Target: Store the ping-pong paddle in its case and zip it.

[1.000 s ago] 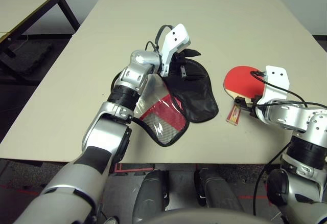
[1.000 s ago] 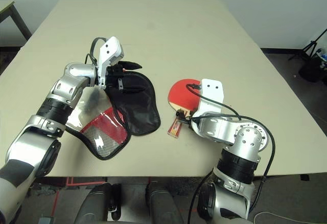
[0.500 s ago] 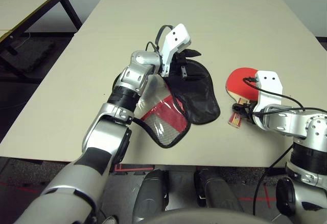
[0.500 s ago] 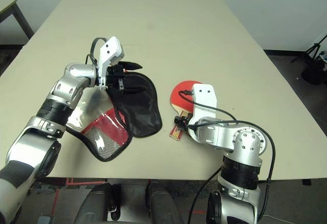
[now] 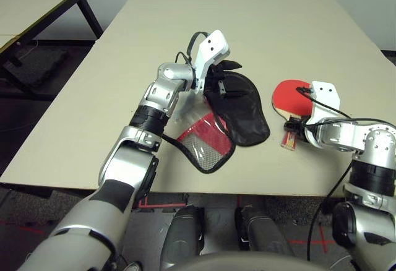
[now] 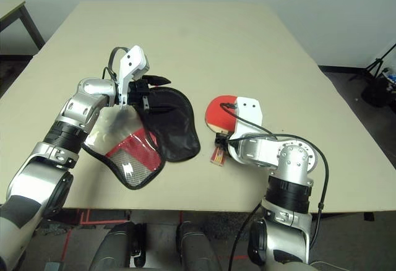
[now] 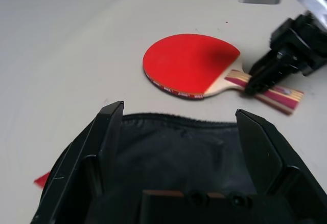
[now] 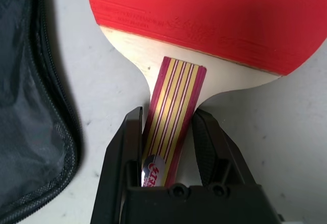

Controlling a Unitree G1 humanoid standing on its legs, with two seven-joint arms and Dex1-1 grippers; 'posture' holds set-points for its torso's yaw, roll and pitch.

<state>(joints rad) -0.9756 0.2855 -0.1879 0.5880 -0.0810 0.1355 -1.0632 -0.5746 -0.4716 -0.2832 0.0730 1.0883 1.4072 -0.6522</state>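
The ping-pong paddle (image 5: 289,94) lies flat on the table, red face up, right of the case (image 5: 240,110). My right gripper (image 8: 166,117) is shut on its striped wooden handle (image 8: 173,96), one black finger pressed to each side. The case lies unzipped and spread: black lining toward the paddle, red panel with mesh (image 5: 207,142) near the front edge. My left gripper (image 7: 179,112) hovers open over the far end of the black lining, fingers (image 7: 107,127) wide apart with nothing gripped between them.
The beige table (image 5: 247,17) stretches far behind the case and the paddle. A second table (image 5: 37,2) stands beyond the left edge. The paddle's handle end lies close to the table's front edge (image 5: 278,193).
My right gripper's fingers have closed in on the paddle's handle, and the right forearm has stayed about where it was. The left gripper stays open over the case.
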